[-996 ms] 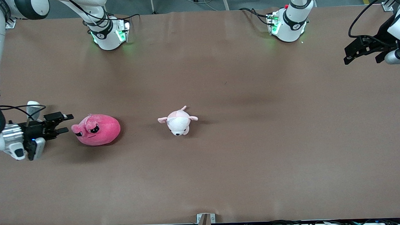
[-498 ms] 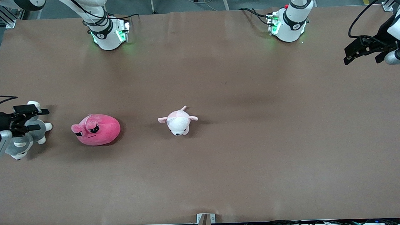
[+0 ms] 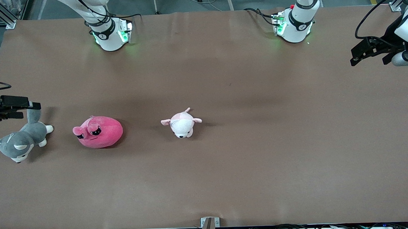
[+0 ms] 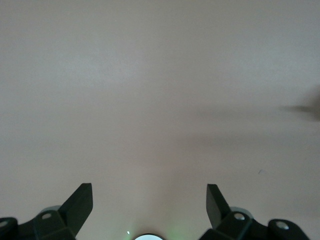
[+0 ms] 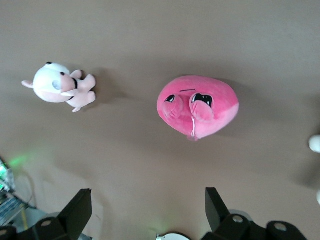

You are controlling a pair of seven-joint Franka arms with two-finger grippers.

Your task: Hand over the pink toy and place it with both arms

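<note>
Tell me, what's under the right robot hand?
The right gripper, open and holding nothing, hangs over the grey-and-white plush dog's tail. The tail's tip is covered by it. The pink toy lies beside the dog, untouched.

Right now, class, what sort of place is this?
Probably a robotics lab: two arm bases bolted to a brown-covered table, plush toys such as the pink toy as test objects.

White jointed arms with black bands, green-lit bases, black cables.
</note>
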